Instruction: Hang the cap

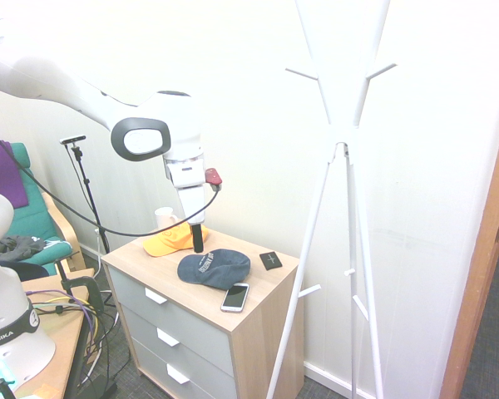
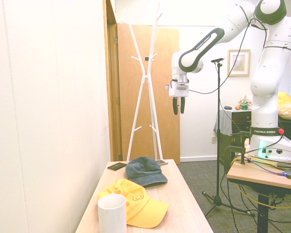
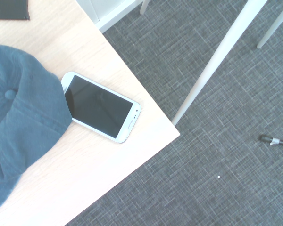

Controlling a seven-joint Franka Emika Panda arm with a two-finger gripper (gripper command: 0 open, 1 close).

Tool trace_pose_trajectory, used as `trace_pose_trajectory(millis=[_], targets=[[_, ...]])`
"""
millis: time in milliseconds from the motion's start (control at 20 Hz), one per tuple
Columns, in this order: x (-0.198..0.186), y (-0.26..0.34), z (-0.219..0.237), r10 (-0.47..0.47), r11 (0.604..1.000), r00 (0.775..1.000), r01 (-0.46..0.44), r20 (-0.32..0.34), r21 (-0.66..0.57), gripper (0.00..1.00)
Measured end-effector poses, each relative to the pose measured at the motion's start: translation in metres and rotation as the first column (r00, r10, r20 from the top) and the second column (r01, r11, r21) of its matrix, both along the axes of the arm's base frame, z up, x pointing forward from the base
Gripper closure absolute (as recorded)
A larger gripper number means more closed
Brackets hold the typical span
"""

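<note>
The cap (image 1: 214,268) lies on the tabletop (image 1: 249,295), its edge touching a phone (image 1: 235,297) by the front corner. Behind it sit a yellow cap (image 1: 173,240) and a mug (image 1: 165,219). The gripper (image 2: 178,106) hangs above, empty, jaws fully spread. The rack (image 1: 343,125) stands beside the tabletop.

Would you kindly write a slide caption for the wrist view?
Navy cap on the wooden dresser top, its edge overlapping a white smartphone near the corner, coat-rack legs standing on grey carpet.
</note>
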State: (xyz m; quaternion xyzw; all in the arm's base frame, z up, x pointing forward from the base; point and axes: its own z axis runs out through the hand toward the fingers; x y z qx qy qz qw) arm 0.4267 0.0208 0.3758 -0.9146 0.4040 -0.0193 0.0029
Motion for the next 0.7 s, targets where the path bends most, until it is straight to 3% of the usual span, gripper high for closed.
trace_pose_trajectory(millis=[150, 350, 700], targets=[[0.000, 0.004, -0.001, 0.014, 1.000, 1.000, -0.014, -0.002, 0.000, 0.00], [0.000, 0.054, -0.013, 0.088, 0.996, 0.996, -0.088, 0.006, 0.002, 0.00], [0.023, 0.144, -0.077, 0.140, 0.989, 0.990, -0.141, 0.029, 0.033, 0.00]])
